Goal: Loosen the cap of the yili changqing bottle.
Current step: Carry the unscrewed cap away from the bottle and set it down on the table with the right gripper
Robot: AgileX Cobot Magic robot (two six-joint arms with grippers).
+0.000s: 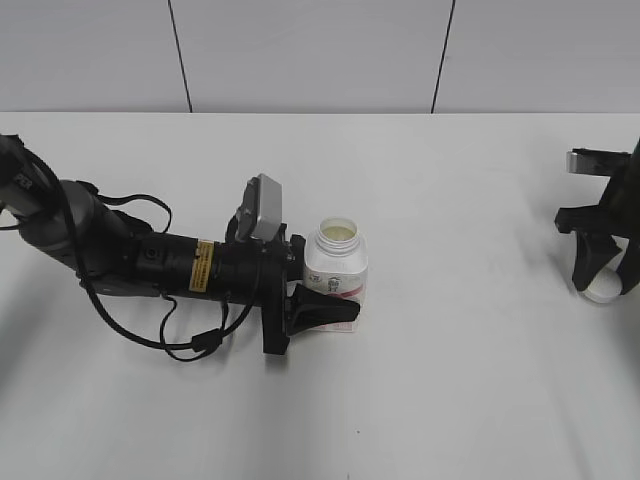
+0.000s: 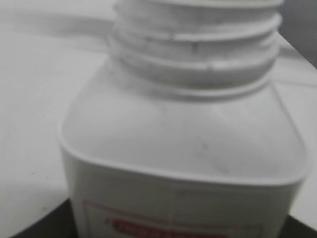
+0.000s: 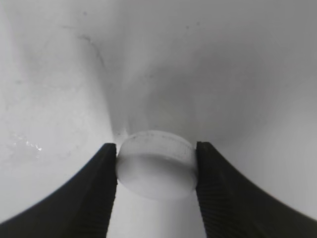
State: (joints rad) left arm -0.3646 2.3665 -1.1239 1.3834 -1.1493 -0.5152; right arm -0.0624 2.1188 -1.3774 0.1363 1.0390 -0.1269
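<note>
- Your left gripper [image 1: 335, 300] lies low on the table [image 1: 460, 380], jaws clamped on the lower body of the yili changqing bottle [image 1: 335, 265]; one dark finger [image 1: 325, 310] crosses the front of the pink-red label.
- You can see the bottle standing upright near the middle of the table, just right of the left arm's wrist, and its wide round neck is uncovered, showing a pale inside.
- Your left wrist view is filled by that bottle [image 2: 183, 144]: bare screw threads at the top, white squared shoulders below them, and a blurred edge of the red label at the bottom. The gripper's own fingers hardly show there, only dark corners at the lower edge.
- Your right gripper [image 3: 156, 168] is well apart from the bottle, at the far right edge of the exterior view [image 1: 600, 285], close above the table.
- Its jaws are closed on the cap [image 3: 156, 166], one dark ribbed finger [image 3: 101, 198] pressing each side; the cap's ribbed rim shows between them.
- You can also make out a white round shape at that gripper's tips in the exterior view, too small to describe further.
- Beyond the table stands a pale panelled wall [image 1: 300, 50] with dark seams.
</note>
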